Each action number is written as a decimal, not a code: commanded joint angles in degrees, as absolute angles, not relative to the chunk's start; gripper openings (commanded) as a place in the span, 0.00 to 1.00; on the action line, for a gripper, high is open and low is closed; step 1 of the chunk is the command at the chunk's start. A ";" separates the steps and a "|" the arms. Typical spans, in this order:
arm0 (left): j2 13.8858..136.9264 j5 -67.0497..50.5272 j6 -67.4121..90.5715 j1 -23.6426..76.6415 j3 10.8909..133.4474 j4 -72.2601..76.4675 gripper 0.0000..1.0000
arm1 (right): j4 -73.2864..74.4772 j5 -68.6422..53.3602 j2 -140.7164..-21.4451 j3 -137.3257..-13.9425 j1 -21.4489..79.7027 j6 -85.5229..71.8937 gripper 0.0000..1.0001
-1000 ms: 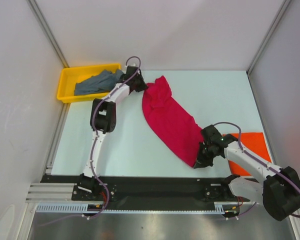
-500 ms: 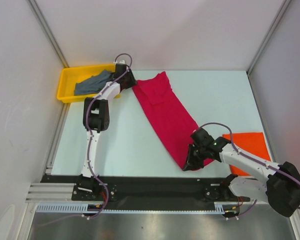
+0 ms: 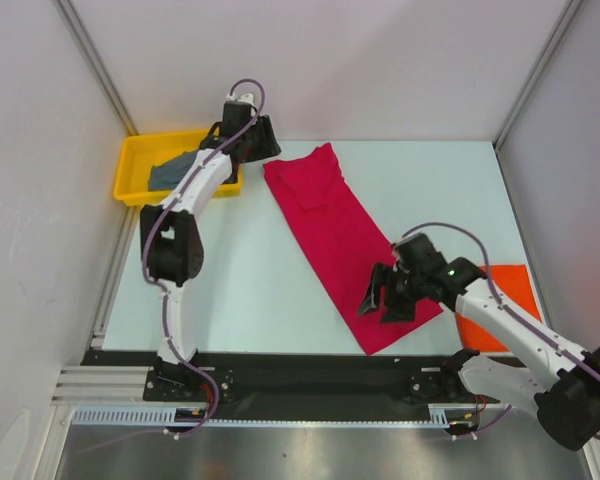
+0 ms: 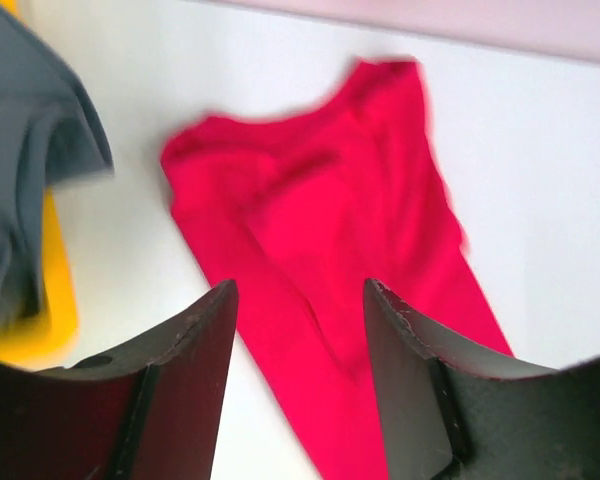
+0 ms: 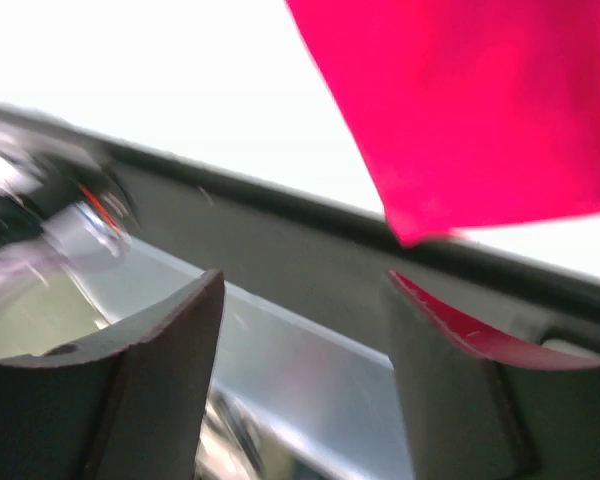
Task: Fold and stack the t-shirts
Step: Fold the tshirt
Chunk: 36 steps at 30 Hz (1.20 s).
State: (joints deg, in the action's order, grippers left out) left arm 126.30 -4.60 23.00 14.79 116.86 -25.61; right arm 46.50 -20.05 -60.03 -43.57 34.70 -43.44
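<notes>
Crimson-pink cloth is what catches the eye: the crimson shirt (image 3: 345, 235) lies spread flat on the pale table (image 3: 250, 270) as a long slanting strip. Its neck end is toward the far left, and its bottom corner nearly reaches the black strip along the near edge. The left gripper (image 4: 300, 290) hangs in the air above the far end of that shirt, close beside the yellow tray (image 3: 130, 165). Its fingers stand apart with nothing between them. The grey-blue shirt (image 3: 180, 170) sits crumpled inside the tray, one fold draped over its rim. The right gripper (image 5: 305, 280) hovers over the near end of the crimson shirt, its fingers also spread wide and holding nothing. Its own camera view is blurred, but the shirt's pointed near corner shows just beyond the fingers, clear of them. The orange-red shirt (image 3: 505, 290) lies flat at the right side of the table, partly hidden under the right arm and just beside the crimson one. I cannot tell whether the two touch.
</notes>
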 commanded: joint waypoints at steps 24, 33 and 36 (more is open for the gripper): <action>83.04 0.71 81.82 64.06 40.61 7.61 0.36 | 47.90 -27.33 -73.31 -52.82 0.44 -17.31 0.73; 92.90 -2.99 88.59 66.80 42.27 9.32 0.40 | 46.49 -29.18 -69.53 -51.24 -1.23 -20.13 0.74; 93.86 -3.69 88.94 67.67 43.07 8.44 0.40 | 46.67 -29.27 -68.38 -50.89 -1.49 -20.13 0.75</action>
